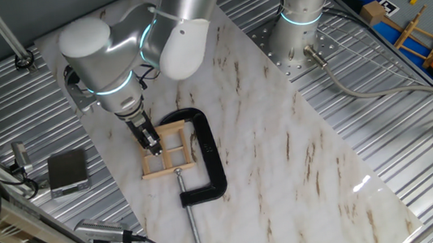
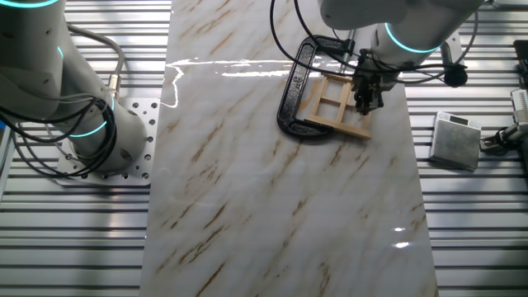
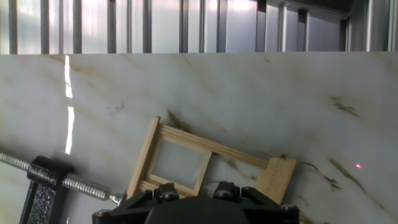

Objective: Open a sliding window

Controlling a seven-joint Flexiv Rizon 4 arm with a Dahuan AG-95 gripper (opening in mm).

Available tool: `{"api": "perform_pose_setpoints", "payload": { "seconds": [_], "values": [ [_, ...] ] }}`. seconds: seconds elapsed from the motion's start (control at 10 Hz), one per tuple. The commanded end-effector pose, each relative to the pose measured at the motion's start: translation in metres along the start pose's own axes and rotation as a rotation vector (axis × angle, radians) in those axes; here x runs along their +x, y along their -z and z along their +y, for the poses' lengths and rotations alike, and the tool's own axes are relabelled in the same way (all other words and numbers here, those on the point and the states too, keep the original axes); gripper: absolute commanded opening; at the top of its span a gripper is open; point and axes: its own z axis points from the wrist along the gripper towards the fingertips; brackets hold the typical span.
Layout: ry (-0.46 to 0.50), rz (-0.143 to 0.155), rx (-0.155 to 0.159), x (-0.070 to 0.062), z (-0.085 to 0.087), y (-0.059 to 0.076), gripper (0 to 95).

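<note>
The sliding window (image 1: pixel 162 172) is a small light-wood frame lying flat on the marble board, inside the bow of a black C-clamp (image 1: pixel 208 151). My gripper (image 1: pixel 153 148) points down onto the window's left side, its fingers close together with nothing held between them. The other fixed view shows the gripper (image 2: pixel 364 105) at the right side of the window (image 2: pixel 337 126), with the clamp (image 2: pixel 293 91) on the left. In the hand view the window (image 3: pixel 211 149) lies just ahead of the black gripper body (image 3: pixel 199 211), which hides the fingertips.
The clamp's screw (image 3: pixel 81 185) reaches toward the frame's near rail. A grey box (image 1: pixel 68 171) sits on the ribbed metal table beside the board, and cables (image 1: pixel 123 234) lie in front of it. The arm's base (image 1: pixel 303 21) stands at the far edge of the board.
</note>
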Motion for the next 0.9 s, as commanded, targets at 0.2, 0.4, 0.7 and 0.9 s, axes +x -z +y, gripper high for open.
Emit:
{"api": "perform_pose_setpoints", "payload": {
  "seconds": [0.2,0.4,0.7,0.9],
  "values": [
    [0.005,0.002,-0.001,-0.0007,-0.0001,0.0001,38.0],
    [0.019,0.000,0.005,-0.0007,-0.0001,0.0001,38.0],
    [0.055,0.007,0.012,-0.0007,-0.0001,0.0001,38.0],
    [0.085,0.009,0.012,-0.0007,-0.0001,0.0001,0.0]
  ]
}}
